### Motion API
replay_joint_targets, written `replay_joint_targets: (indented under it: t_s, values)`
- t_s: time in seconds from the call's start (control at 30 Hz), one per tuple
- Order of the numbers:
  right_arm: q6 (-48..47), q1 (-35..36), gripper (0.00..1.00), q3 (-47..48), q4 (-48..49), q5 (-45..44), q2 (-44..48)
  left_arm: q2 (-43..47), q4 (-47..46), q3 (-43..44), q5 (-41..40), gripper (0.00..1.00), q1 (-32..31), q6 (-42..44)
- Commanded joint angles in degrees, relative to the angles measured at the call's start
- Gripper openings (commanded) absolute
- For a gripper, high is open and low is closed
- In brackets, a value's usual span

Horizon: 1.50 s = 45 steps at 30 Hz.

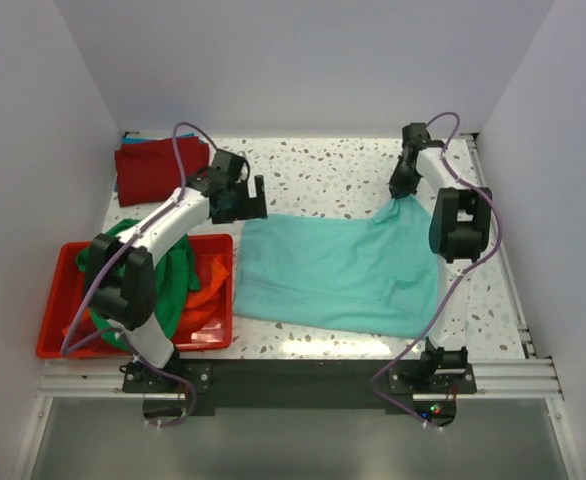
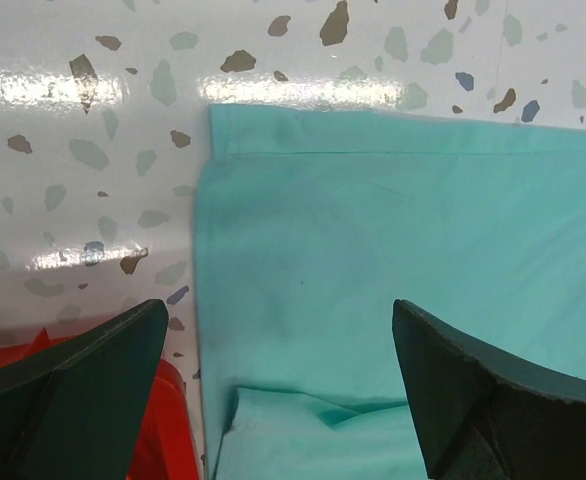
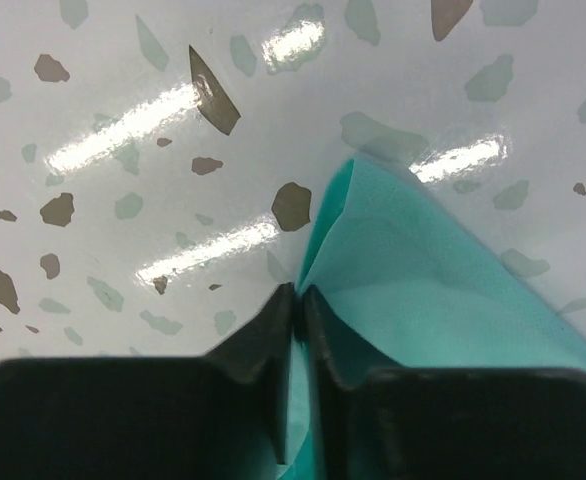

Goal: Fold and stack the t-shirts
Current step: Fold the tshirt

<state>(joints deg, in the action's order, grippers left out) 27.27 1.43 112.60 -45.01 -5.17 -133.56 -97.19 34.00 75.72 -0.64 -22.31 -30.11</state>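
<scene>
R end effector [image 3: 295, 297] (tight) on teal tee [image 3: 428, 295]

The top camera looks down from above and behind, my bases [image 1: 163, 378] along its lower edge; both wrist cameras stare close past my fingers [image 2: 73, 395] at the table [image 1: 323, 170]; all share the teal t-shirt [image 1: 323, 270].

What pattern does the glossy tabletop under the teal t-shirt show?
White with brown and grey-green flecks, terrazzo-style; the tabletop shows best in right wrist view.
</scene>
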Motion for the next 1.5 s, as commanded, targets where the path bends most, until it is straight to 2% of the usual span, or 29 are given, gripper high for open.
replay_joint_targets:
  t_s: [0.0,0.03,0.2,0.4,0.5,0.53,0.7,0.77,1.03,1.47]
  values:
    - [-0.2,-0.4,0.05,1.5,0.0,0.0,1.6,-1.6,-0.9,1.1,0.4,1.00,1.2,2.3]
    - [-0.3,-0.4,0.00,1.6,-0.2,0.0,1.7,-2.0,-1.0,1.2,0.4,1.00,1.5,2.7]
    - [-0.5,-0.4,0.00,1.7,-1.7,-0.5,2.9,-7.3,0.0,4.3,-2.6,1.00,1.6,3.7]
    - [-0.4,-0.4,0.00,-2.6,-1.3,0.2,6.0,-14.0,0.5,11.7,-6.4,0.99,1.7,4.9]
    - [-0.4,-0.3,0.00,-3.3,-1.6,0.2,6.9,-17.3,1.9,15.8,-8.7,0.90,1.8,5.9]
    - [-0.5,-0.4,0.00,-3.1,-1.7,0.2,7.1,-17.9,1.9,17.2,-9.1,0.84,1.9,6.5]
    - [-1.0,-0.3,0.00,-2.6,-2.9,-0.5,7.4,-20.9,3.2,19.5,-9.0,0.62,2.6,7.3]
    - [-1.0,-0.5,0.00,-2.6,-3.1,-0.5,7.7,-20.9,3.4,18.9,-8.7,0.58,2.8,7.3]
    - [-0.7,-0.5,0.00,-4.0,-3.2,-0.4,8.4,-21.8,2.0,16.9,-4.7,0.47,3.3,7.1]
    - [-0.9,-0.5,0.00,-4.2,-3.3,0.2,8.4,-24.6,1.0,16.1,-1.6,0.43,3.4,7.1]
